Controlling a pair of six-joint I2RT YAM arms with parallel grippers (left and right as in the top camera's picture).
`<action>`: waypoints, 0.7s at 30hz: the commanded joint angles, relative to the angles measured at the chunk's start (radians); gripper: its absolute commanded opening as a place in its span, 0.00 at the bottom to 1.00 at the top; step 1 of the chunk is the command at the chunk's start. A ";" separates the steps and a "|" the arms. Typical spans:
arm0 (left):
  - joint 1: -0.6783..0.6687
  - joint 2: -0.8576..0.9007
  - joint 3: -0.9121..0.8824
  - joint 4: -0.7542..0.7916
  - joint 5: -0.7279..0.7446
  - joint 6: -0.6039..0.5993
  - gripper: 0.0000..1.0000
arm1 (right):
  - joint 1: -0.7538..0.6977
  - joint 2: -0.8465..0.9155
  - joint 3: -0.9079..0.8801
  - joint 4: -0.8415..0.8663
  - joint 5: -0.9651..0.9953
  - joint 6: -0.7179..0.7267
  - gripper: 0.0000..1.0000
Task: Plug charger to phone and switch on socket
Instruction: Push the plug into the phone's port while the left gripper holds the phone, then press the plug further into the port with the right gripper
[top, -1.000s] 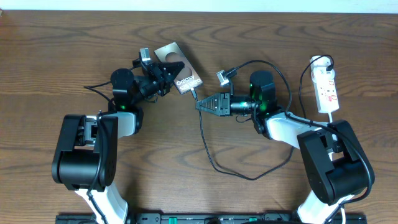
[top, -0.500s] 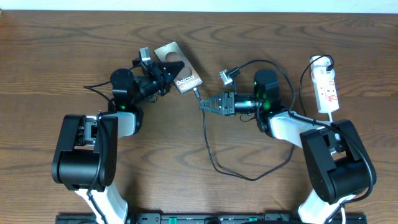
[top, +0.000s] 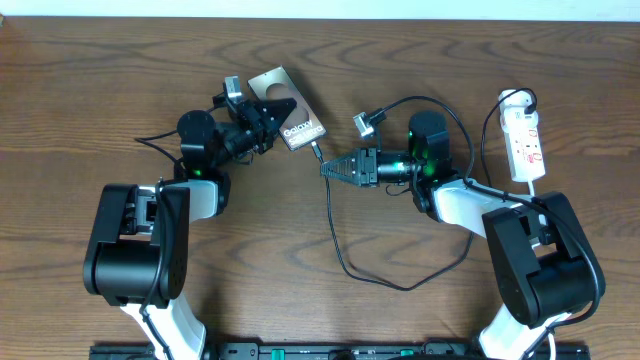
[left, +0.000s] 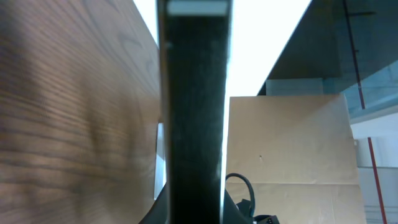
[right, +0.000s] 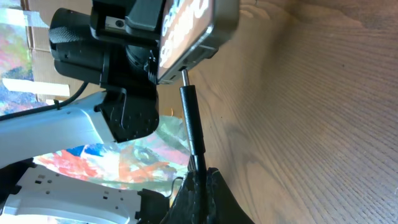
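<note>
My left gripper (top: 268, 112) is shut on the phone (top: 290, 118), a grey-silver slab with "Galaxy" lettering, held tilted at the back middle of the table. In the left wrist view the phone (left: 193, 112) shows edge-on as a dark band. The charger's connector (top: 314, 150) meets the phone's lower end; in the right wrist view its metal tip (right: 183, 78) sits at the phone's port (right: 186, 43). My right gripper (top: 326, 170) is shut on the charger cable (right: 198, 155) just behind the connector. The white socket (top: 525, 140) lies at the far right, away from both grippers.
The black charger cable (top: 345, 262) loops down over the table's middle, then back up and around my right arm toward the socket's top end (top: 515, 98). The socket's white cord (top: 535, 190) runs down beside my right arm's base.
My right gripper has moved a little to the right with the cable. The left gripper and phone have not moved.
</note>
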 joint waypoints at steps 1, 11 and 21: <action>0.006 -0.002 0.019 0.030 0.015 -0.001 0.08 | 0.002 0.010 -0.003 -0.003 0.002 -0.005 0.01; 0.005 -0.002 0.019 0.029 0.016 -0.001 0.08 | 0.024 0.010 -0.003 0.016 0.008 -0.004 0.01; 0.005 -0.002 0.019 0.029 0.023 -0.001 0.07 | 0.023 0.010 -0.003 0.016 0.017 -0.004 0.01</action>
